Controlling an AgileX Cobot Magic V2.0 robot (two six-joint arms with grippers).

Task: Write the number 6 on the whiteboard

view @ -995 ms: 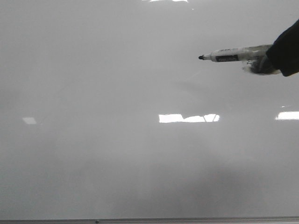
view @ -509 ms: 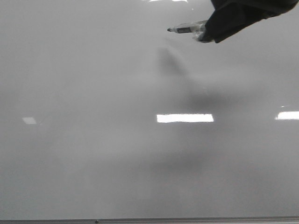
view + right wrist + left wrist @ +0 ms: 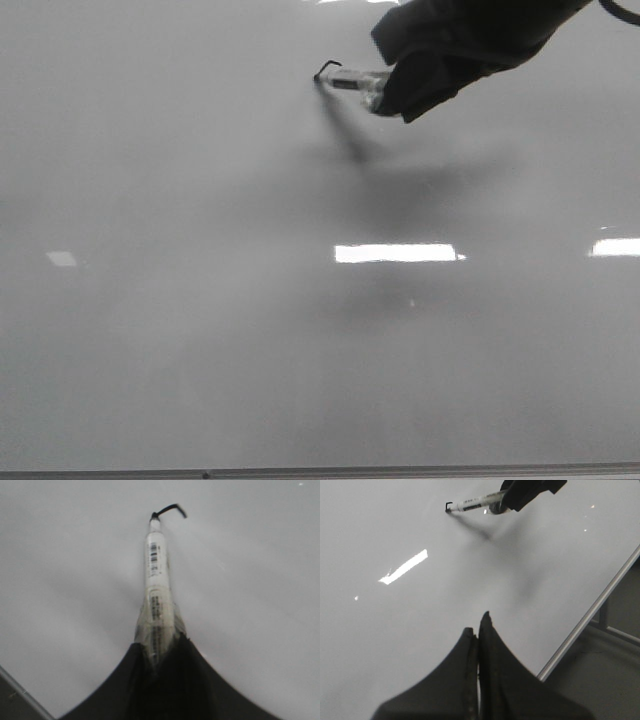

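Note:
The glossy pale grey whiteboard (image 3: 200,330) fills the front view. My right gripper (image 3: 385,88) is shut on a white marker (image 3: 352,79) at the upper middle of the board, tip on the surface. A short black hooked stroke (image 3: 325,68), a small part of the number 6, lies at the tip. It also shows in the right wrist view (image 3: 169,509) beyond the marker (image 3: 156,580), and the right gripper (image 3: 157,652) grips the marker's barrel. My left gripper (image 3: 478,630) is shut and empty, hovering over the whiteboard (image 3: 395,645), far from the marker (image 3: 472,503).
Bright rectangular light reflections (image 3: 395,253) lie on the board. The thin frame edge (image 3: 320,471) runs along the near side. In the left wrist view the board's metal edge (image 3: 590,617) runs diagonally, with a dark floor and frame beyond it.
My right gripper moved left and down with the marker, from above the board to touching it. A short black stroke has appeared at the tip.

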